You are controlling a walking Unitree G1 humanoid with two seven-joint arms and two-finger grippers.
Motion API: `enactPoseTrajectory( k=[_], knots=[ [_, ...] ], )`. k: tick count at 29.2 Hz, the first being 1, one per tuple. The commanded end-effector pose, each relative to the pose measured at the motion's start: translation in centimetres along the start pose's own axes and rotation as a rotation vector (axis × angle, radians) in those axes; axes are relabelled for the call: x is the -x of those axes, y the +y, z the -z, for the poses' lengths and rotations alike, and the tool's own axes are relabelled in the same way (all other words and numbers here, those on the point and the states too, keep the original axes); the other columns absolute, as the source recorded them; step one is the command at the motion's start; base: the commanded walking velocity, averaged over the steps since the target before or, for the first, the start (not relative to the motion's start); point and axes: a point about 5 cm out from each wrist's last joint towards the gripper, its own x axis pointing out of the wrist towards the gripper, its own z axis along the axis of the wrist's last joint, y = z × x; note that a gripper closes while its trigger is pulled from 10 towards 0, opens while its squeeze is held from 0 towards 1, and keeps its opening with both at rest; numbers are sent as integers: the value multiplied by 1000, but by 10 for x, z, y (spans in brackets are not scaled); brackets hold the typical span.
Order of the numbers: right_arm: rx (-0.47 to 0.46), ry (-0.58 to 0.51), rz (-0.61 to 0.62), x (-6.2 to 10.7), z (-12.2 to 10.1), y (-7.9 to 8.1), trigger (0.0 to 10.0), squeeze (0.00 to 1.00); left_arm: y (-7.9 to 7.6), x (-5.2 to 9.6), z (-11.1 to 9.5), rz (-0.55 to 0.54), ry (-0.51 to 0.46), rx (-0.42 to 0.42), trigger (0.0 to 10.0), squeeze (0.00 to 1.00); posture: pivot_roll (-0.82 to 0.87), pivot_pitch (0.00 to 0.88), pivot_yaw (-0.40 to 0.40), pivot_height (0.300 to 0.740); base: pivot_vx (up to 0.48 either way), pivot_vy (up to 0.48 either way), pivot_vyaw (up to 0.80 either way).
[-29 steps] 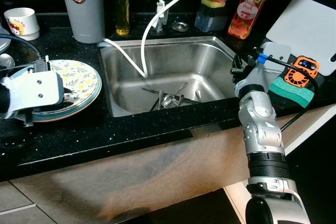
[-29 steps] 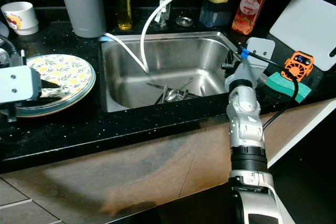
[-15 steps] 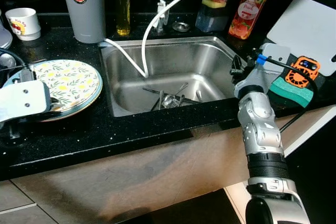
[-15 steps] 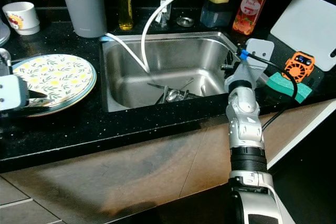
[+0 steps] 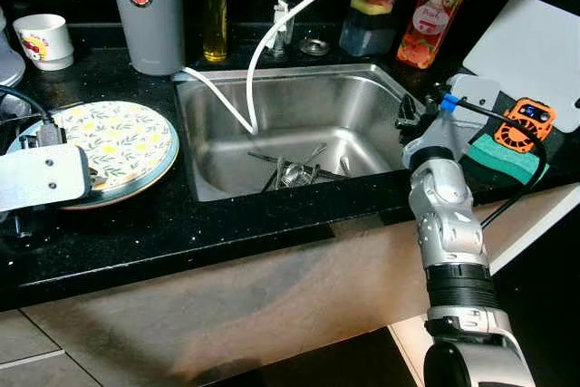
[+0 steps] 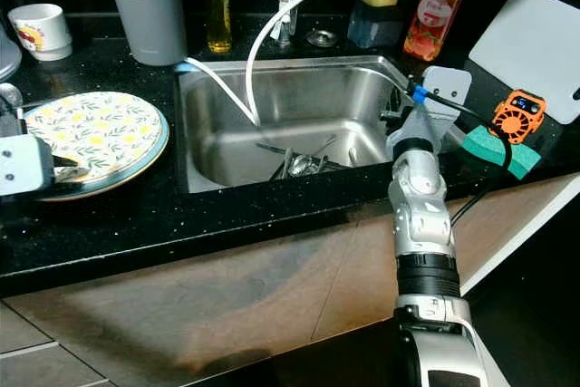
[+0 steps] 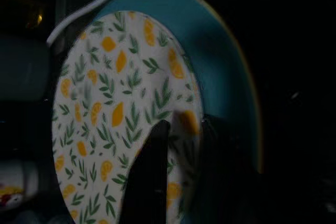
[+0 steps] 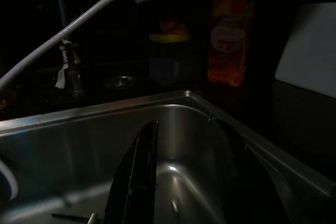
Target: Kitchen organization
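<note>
The left gripper (image 7: 176,174) is open at the rim of the lemon-patterned plate (image 5: 118,138), at nine o'clock from the sink (image 5: 362,106). The right gripper (image 8: 184,182) is held parted over the sink's three o'clock edge, cutlery (image 5: 294,169) below.

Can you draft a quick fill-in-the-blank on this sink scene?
1. The lemon-patterned plate lies on the counter to the ___ of the sink.
2. The cutlery lies inside the ___.
3. The orange soap bottle stands beside the white ___.
4. The green sponge lies under a small ___ gadget.

Missing words: left; sink; cutting board; orange
</note>
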Motion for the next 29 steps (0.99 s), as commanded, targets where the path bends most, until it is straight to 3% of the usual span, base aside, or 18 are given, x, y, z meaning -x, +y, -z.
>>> enactPoseTrajectory(
  k=[1, 2, 3, 4, 10, 11, 12, 17, 18, 19, 22, 25, 26, 28, 29],
  knots=[
    [-1, 12, 21, 1, 4, -5, 10000, 0, -9, -13, 5, 25, 16, -8, 4118, 0, 182, 0, -83, 740, 0, 0, 0],
    [-2, 11, 20, 1, 4, -5, 10000, 0, -10, -17, 5, 22, 19, -20, 3098, 0, 181, 0, -80, 740, 0, 0, 0],
    [-3, 10, 20, 1, 4, -4, 10000, 0, -10, -20, 5, 20, 20, -27, 3098, 0, 181, 0, -80, 740, 0, 0, 0],
    [-4, 8, 22, 1, 4, -4, 10000, 0, -10, -23, 7, 11, 30, -46, 0, 0, 180, 0, -78, 740, 0, 0, 0],
    [-5, 6, 28, 2, 4, -6, 10000, 0, -3, -31, 8, -74, 39, -105, 0, 0, 178, 0, -76, 740, 0, 0, 0],
    [-5, 5, 30, 2, 4, -6, 10000, 0, 8, -33, 3, -161, 16, -138, 0, 0, 178, 0, -76, 740, 0, 0, 0],
    [-5, 5, 30, 2, 4, -6, 10000, 0, 8, -33, 3, -161, 16, -138, 0, 0, 178, 0, -76, 740, 0, 0, 0],
    [-6, 5, 30, 2, 4, -6, 10000, 0, 35, -29, -14, -357, -74, -202, 0, 0, 177, 0, -73, 740, 0, 0, 0],
    [-6, 5, 30, 2, 4, -5, 10000, 0, 46, -26, -22, -445, -102, -245, 0, 0, 177, 0, -73, 740, 0, 0, 0],
    [-6, 5, 30, 2, 4, -5, 10000, 0, 46, -26, -22, -445, -102, -245, 0, 0, 177, 0, -73, 740, 0, 0, 0],
    [-9, 5, 31, 2, 4, -5, 10000, 0, 77, -9, -50, -690, -234, -327, 0, 0, 177, 0, -73, 740, 0, 0, 0],
    [-10, 6, 31, 2, 5, -4, 10000, 0, 86, -4, -60, -757, -279, -351, 0, 0, 177, 0, -73, 740, 0, 0, 0],
    [-11, 7, 32, 2, 5, -4, 10000, 0, 89, -7, -69, -775, -314, -364, 10000, 0, 183, 0, -72, 740, 0, 0, 0],
    [-11, 8, 32, 2, 5, -4, 10000, 0, 89, -9, -73, -776, -334, -371, 10000, 0, 183, 0, -72, 740, 0, 0, 0],
    [-12, 8, 33, 2, 5, -4, 10000, 0, 87, -20, -82, -754, -379, -378, 10000, 0, 184, 0, -74, 740, 0, 0, 0]
  ],
)
